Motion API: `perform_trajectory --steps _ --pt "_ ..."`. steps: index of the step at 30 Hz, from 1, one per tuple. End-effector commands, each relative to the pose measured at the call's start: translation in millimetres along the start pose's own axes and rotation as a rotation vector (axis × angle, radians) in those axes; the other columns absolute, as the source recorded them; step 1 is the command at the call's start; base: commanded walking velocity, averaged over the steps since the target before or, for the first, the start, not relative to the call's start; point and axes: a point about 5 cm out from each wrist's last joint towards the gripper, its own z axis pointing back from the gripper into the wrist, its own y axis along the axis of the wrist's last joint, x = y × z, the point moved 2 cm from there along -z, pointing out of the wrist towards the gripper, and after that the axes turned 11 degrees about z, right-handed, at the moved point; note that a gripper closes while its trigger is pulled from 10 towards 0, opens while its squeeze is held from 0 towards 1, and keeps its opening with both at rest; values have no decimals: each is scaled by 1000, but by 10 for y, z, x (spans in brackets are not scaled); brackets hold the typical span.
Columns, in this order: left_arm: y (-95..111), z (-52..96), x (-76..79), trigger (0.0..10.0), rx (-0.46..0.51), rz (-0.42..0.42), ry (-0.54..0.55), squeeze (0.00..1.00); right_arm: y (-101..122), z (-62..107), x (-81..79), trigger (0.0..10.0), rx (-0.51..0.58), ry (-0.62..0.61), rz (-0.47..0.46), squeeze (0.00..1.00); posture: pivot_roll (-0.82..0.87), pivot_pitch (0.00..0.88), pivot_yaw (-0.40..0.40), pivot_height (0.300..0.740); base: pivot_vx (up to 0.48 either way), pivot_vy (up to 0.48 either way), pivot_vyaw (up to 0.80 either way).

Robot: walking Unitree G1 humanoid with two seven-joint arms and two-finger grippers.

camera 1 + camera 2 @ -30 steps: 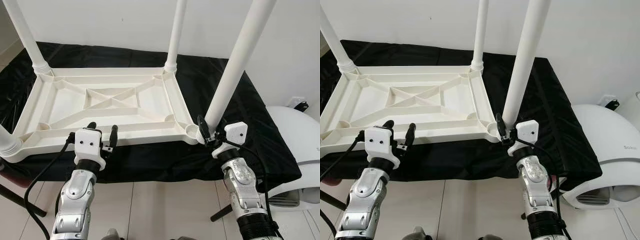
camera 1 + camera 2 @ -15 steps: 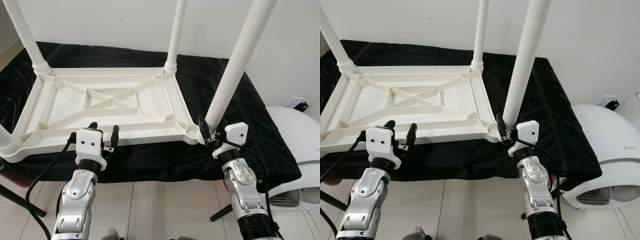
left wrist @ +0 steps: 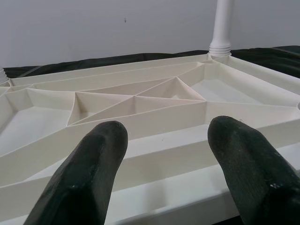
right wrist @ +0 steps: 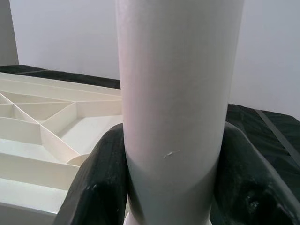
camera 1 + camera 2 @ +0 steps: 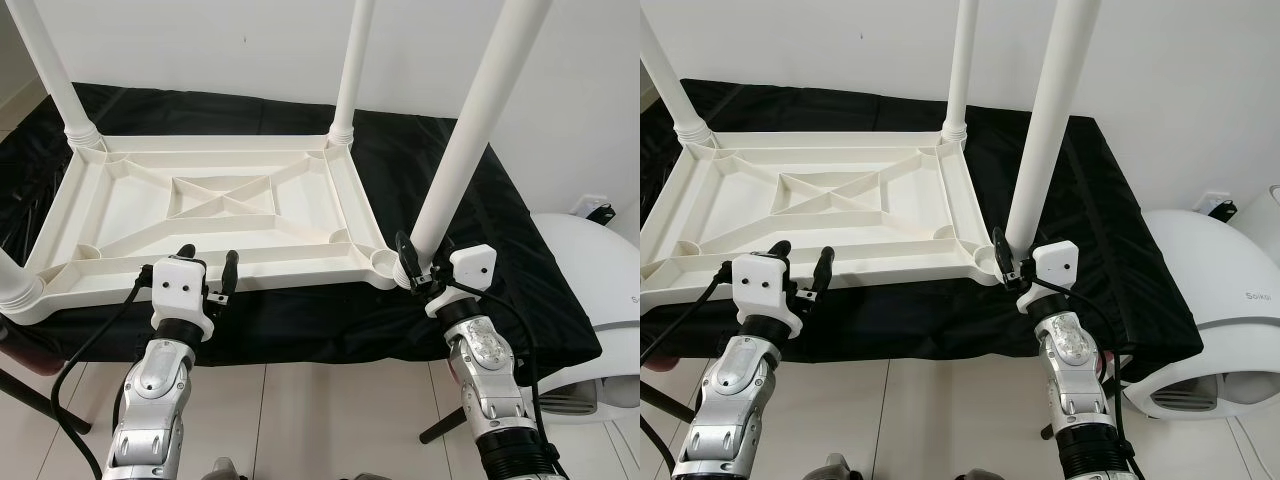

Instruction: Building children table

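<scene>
Scene: an upturned white plastic children's table top lies ribbed side up on a black-covered surface, reaching to its near edge
Legs fitted: one stands at each far corner of the top, a third at the near left corner
Right claw: closed around the foot of the fourth leg, which leans over the socket at the top's near right corner
Left claw: fingers spread, gripping nothing, hovering just beside the near edge of the top
Step in hand: apparently seating the last leg
Next move: probably tipping the leg upright over the socket and pressing or twisting it home while the left claw steadies the top
Hard to make out: the leg's tip hides behind the claw, so I cannot tell whether it has entered the socket; all leg tops are cut off
</scene>
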Motion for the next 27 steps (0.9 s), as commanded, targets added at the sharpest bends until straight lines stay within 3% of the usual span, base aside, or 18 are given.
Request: perform_trajectory --steps 1,27 --pt "-4 6 11 10000 8 11 10 0 15 -21 15 10000 8 2 -2 0 28 0 -59 740 0 0 0" --pt "24 -13 -3 10000 14 7 -1 0 15 -37 5 10000 11 -2 -5 0 32 0 -53 740 0 0 0"
